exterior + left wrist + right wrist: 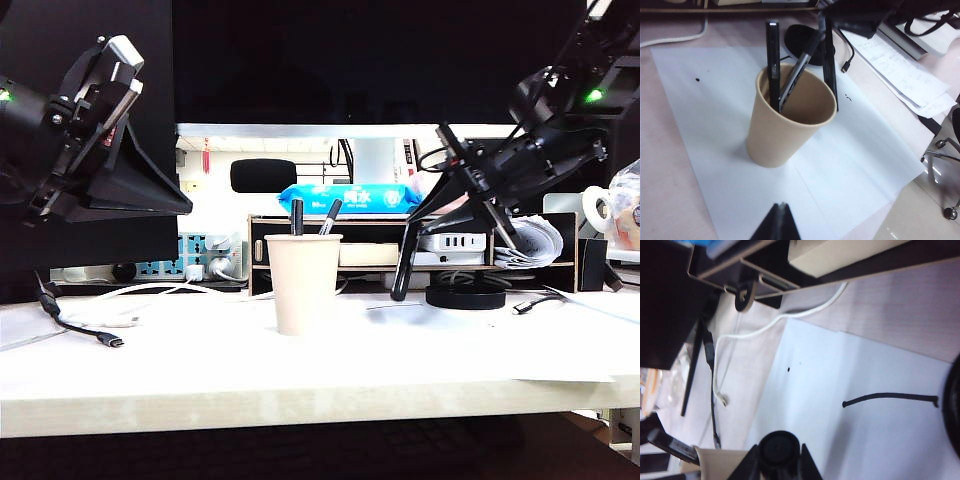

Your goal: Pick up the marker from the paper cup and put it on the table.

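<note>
Looking at the exterior view, we see the right gripper (405,262) right of centre, its jaws clamped on the marker (403,270), which hangs nearly upright with its lower tip just above the table (300,385), well right of the paper cup (303,284). Two pens (297,216) stand in that cup at centre frame. Our left gripper (150,190) hovers at upper left, and it is closed on nothing.
</note>
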Robot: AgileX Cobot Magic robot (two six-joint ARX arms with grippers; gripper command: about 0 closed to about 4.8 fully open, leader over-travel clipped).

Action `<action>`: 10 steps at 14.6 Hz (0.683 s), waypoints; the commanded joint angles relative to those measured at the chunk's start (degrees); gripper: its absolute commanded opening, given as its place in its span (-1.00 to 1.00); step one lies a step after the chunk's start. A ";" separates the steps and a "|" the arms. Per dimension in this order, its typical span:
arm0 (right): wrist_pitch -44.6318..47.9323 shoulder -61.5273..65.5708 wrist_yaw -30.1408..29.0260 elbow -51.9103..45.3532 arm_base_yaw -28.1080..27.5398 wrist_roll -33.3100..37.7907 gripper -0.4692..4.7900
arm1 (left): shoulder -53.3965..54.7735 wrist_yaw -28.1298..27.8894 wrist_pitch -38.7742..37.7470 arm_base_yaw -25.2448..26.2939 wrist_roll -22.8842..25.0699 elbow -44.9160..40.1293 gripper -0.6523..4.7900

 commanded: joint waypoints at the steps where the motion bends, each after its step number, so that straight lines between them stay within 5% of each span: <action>1: 0.35 0.52 -1.81 0.26 -0.28 1.62 -0.55 | -0.11 0.37 0.59 -0.11 0.07 0.15 -0.78; 10: 1.38 4.57 0.50 0.24 0.04 2.69 -0.55 | -0.11 0.39 0.61 -0.11 0.07 0.17 -0.78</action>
